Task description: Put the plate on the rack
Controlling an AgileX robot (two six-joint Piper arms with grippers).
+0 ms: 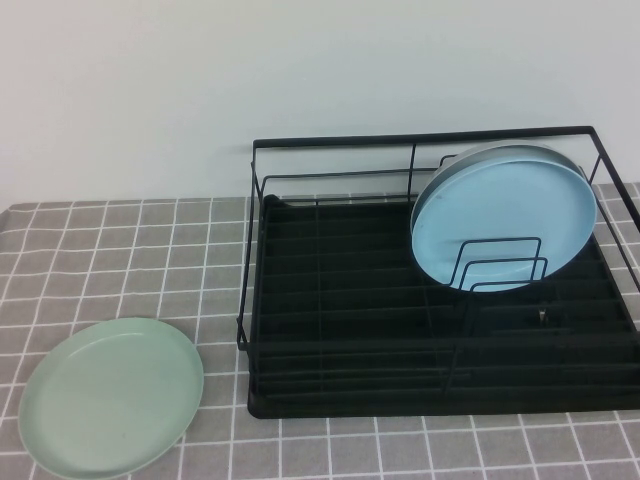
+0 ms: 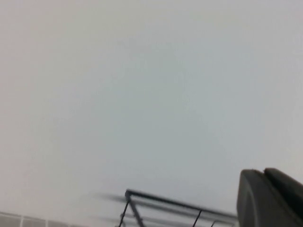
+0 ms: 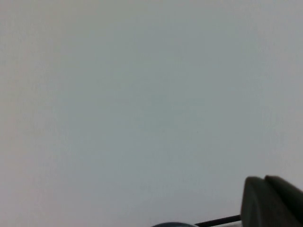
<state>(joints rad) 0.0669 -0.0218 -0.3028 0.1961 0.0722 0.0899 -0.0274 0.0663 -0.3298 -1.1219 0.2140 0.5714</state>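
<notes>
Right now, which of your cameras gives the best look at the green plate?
The high view. There the plate lies whole and flat on the checked tablecloth, left of the rack. Neither wrist view shows it: both face the wall, with only part of the left hand or right hand visible.

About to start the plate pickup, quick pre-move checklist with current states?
1. Green plate flat on table, nothing on it: ok.
2. Rack has bare slats left of blue plate: ok.
3. Blue plate upright in dividers: ok.
4. Left gripper only at the left wrist view's edge, aimed at the wall, open or shut: cannot tell.
5. Right gripper likewise: cannot tell.
6. Arms absent from high view, not yet near plate: not ok.
</notes>
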